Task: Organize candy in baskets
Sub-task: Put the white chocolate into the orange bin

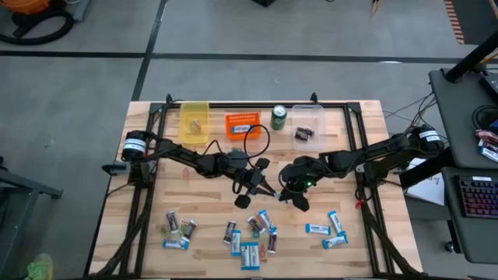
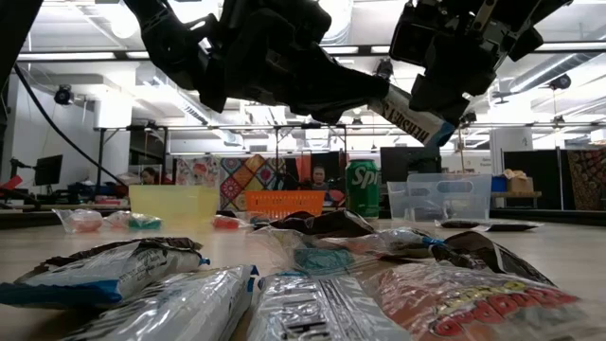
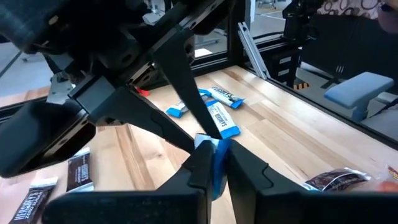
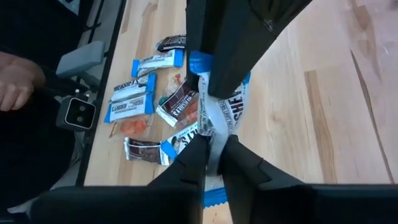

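A blue-and-white candy bar (image 1: 276, 194) hangs in the air over the table's middle, between both grippers. My left gripper (image 3: 214, 165) comes from the left and my right gripper (image 4: 212, 149) from the right; each is shut on the bar. More wrapped bars and small sweets (image 1: 249, 233) lie flat on the table near its near edge. Along the far edge stand the yellow basket (image 1: 194, 122), the orange basket (image 1: 243, 124) and the clear basket (image 1: 307, 124), which has dark bars in it. My left gripper pinches the bar's blue end (image 3: 214, 152) between its two fingers, coming from the table's left. The bar is lifted clear of the table. My right gripper pinches the same bar at its other end (image 4: 211, 134) between both fingers, coming from the table's right and along the bar. The bar (image 2: 414, 116) spans between the two grippers above the candy pile.
A green soda can (image 1: 279, 117) stands between the orange and clear baskets. Black frame rails (image 1: 148, 194) run along the table's sides. Bare wood lies between the baskets and the candy. A person's hand (image 4: 15, 81) shows beyond the table's edge.
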Available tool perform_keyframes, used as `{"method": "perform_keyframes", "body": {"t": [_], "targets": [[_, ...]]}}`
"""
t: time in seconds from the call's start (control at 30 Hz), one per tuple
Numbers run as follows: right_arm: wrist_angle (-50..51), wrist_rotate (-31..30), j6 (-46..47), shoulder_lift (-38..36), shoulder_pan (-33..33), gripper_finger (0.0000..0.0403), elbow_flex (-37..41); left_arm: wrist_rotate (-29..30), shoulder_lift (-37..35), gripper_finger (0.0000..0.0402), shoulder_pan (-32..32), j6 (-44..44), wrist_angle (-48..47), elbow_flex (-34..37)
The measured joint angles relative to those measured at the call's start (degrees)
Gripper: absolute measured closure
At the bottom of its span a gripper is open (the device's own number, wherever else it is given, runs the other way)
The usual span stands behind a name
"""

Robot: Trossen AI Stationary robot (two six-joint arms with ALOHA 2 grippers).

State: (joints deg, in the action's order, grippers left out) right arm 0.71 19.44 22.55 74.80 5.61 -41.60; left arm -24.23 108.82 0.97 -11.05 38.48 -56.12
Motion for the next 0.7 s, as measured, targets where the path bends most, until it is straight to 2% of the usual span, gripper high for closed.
{"method": "perform_keyframes", "body": {"t": [0.2,0.3,0.37,0.47,0.6,0.7], "targets": [[0.3,-1.7,0.7,-1.5,-0.3,0.0275,0.0,0.5,-2.3,0.0398,-0.5,1.5,-4.7,0.0],[1.9,-1.7,0.8,-2.9,-1.2,0.0241,0.0,3.4,-5.2,0.0399,-1.0,2.3,-10.7,0.0],[2.6,-2.9,0.8,-4.4,-1.9,0.0225,0.0,7.6,-7.5,0.0399,-1.6,2.6,-15.6,-0.1],[4.4,-7.8,0.8,-6.9,-2.5,0.0212,0.0,17.5,-11.6,0.0400,-3.0,2.6,-24.5,0.0],[6.4,-13.4,0.0,-9.9,-2.6,0.0209,0.0,30.6,-17.8,0.0400,-6.5,2.3,-36.0,0.0],[6.5,-15.0,-0.2,-11.3,-2.6,0.0211,0.0,37.2,-20.9,0.0400,-11.3,2.8,-41.3,0.0]]}}
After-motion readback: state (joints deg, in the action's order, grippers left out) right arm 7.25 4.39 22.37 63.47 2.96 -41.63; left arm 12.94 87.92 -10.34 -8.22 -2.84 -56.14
